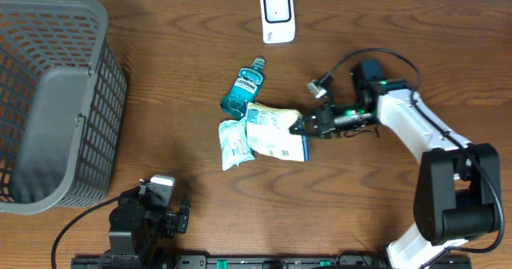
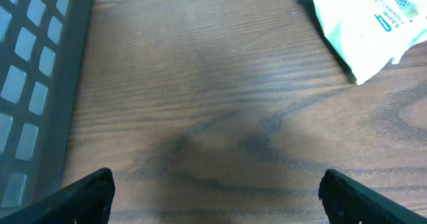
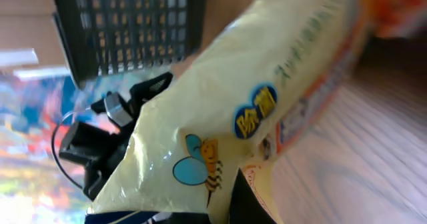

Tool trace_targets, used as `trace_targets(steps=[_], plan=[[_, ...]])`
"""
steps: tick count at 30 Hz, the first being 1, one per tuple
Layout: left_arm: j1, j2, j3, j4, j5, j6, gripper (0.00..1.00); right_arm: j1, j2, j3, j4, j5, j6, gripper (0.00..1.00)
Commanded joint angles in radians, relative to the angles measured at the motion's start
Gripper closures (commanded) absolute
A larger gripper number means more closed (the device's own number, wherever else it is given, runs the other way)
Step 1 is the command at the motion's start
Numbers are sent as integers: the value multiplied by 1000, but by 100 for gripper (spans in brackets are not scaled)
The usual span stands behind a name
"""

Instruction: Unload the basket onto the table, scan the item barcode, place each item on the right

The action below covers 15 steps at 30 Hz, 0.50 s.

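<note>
grey basket (image 1: 113, 93) at left; mouthwash bottle (image 1: 244, 90) beside wipes pack (image 1: 234, 144)

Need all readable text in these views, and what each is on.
"LISTERINE": teal plastic mouthwash bottle.
"WIPES": pale green soft wipes pack; the rest is too small.
"除菌" (in blue oval; other print too blurred): pale yellow plastic bag with bee drawing.
Nothing readable: white rectangular scanner.

Your right wrist camera is filled by a pale yellow, bee-printed packet (image 3: 220, 117); behind it, a dark mesh basket (image 3: 127, 24) and the wood table (image 3: 360, 164).
</note>
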<state>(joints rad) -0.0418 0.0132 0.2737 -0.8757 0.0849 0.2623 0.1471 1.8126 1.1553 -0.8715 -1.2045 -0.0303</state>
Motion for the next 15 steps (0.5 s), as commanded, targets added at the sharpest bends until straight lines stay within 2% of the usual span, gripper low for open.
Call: trace_targets(steps=[1, 2, 8, 15], plan=[[3, -3, -11, -32, 9, -2, 2, -63, 6, -6, -32, 50, -14, 99], [3, -3, -11, -33, 9, -2, 2, -75, 6, -6, -43, 84, -4, 99], [3, -3, -11, -32, 9, -2, 2, -108, 6, -6, -106, 610, 242, 99], [3, -3, -11, -32, 9, -2, 2, -106, 5, -5, -116, 816, 382, 99]])
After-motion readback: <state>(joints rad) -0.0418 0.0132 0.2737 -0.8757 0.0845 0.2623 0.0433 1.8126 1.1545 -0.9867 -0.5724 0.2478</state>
